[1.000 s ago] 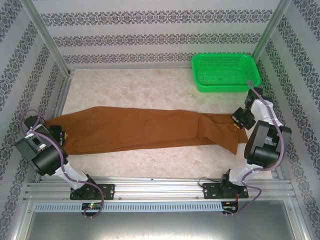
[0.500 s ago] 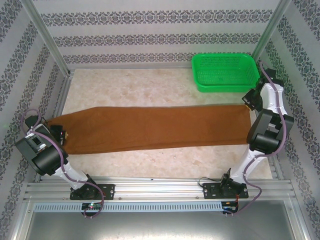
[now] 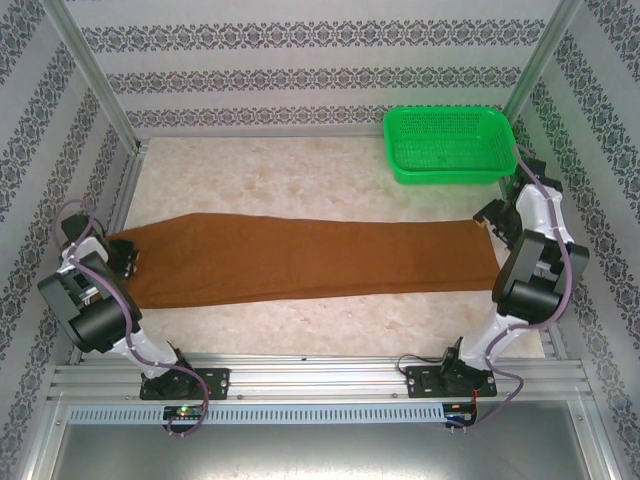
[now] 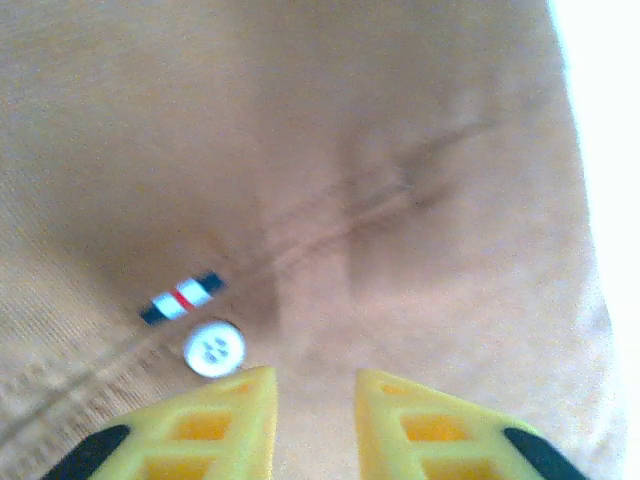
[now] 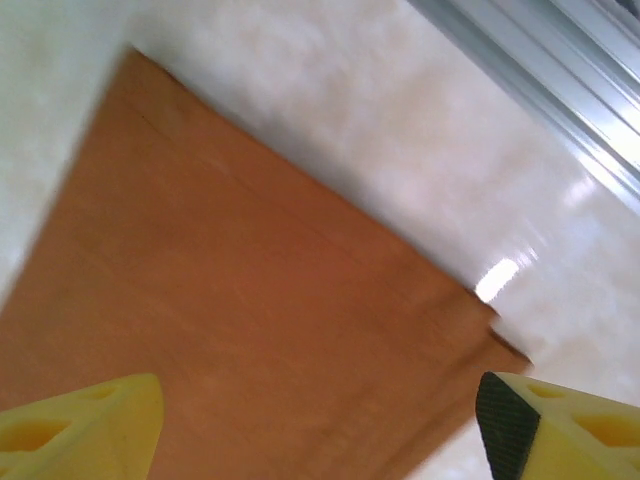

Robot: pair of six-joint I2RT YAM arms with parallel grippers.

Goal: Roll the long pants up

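The long pants (image 3: 300, 258) lie flat and stretched out across the marble-patterned table (image 3: 300, 170), running from my left side to my right. The wider waist end is on the left and the narrower leg end is on the right, both legs stacked into one smooth rust-brown band.

My left gripper (image 3: 122, 256) sits over the waist end. Through my left wrist camera I see the brown cloth (image 4: 400, 150) close below, lightly creased, with a small white button (image 4: 214, 349) and a short striped tab (image 4: 181, 297) in dark, white and red just beside my left fingertip. The jaws of this gripper (image 4: 315, 385) stand a little apart, with a narrow gap between the yellow fingers, and no cloth is caught in the gap.

My right gripper (image 3: 490, 222) hovers at the leg end. Its wrist camera looks down on the hem corner of the pants (image 5: 250, 330) lying flat on the pale tabletop. Here the gripper (image 5: 318, 395) has its jaws spread wide, one yellow finger at each lower corner, pinching nothing.

A green plastic basket (image 3: 452, 143) stands at the far right corner, apart from the pants. A silver frame rail (image 5: 540, 60) runs along the table edge beyond the hem.
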